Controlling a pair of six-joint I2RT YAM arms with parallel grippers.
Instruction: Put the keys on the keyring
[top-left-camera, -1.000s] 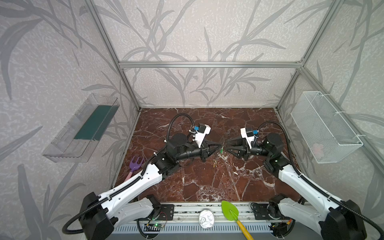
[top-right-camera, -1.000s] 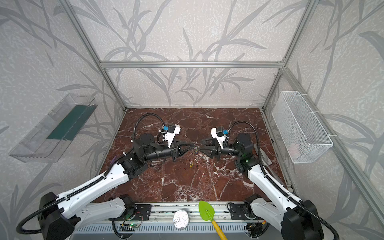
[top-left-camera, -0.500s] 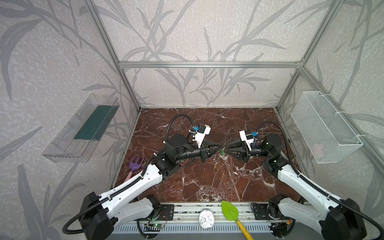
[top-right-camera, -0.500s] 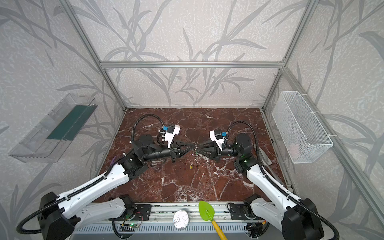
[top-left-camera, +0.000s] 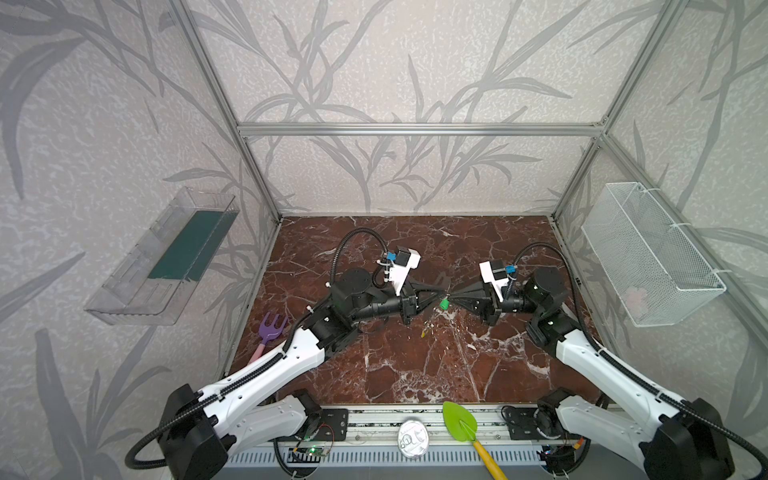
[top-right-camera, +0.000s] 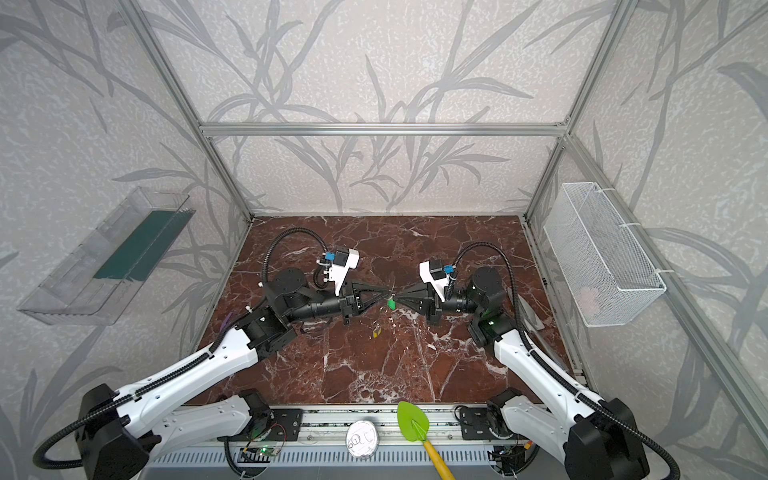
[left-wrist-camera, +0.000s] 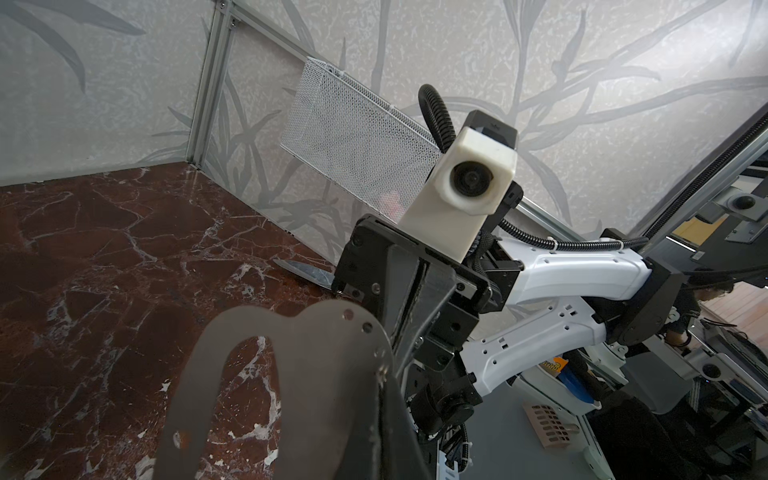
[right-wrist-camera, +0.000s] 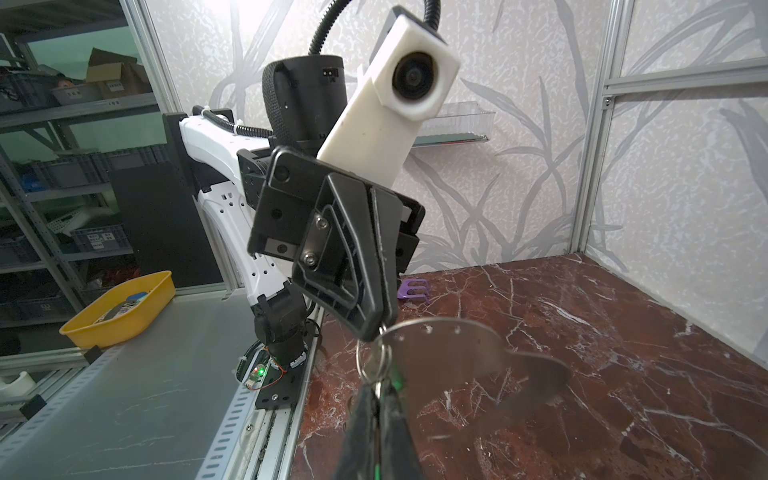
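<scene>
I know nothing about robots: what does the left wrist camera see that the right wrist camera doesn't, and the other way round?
Only the left wrist view: the white mesh basket on the wall and a metal blade lying on the marble floor.

Only the right wrist view: the purple fork toy, a yellow bin outside the cell, and the green-tagged key pinched in the right gripper.

Both: the grey keyring, which the left gripper holds by its holed edge, plus the floor.

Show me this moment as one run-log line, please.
left gripper: shut on keyring | right gripper: shut on green-tag key | yellow-tag key: hanging in the air below the grippers
</scene>
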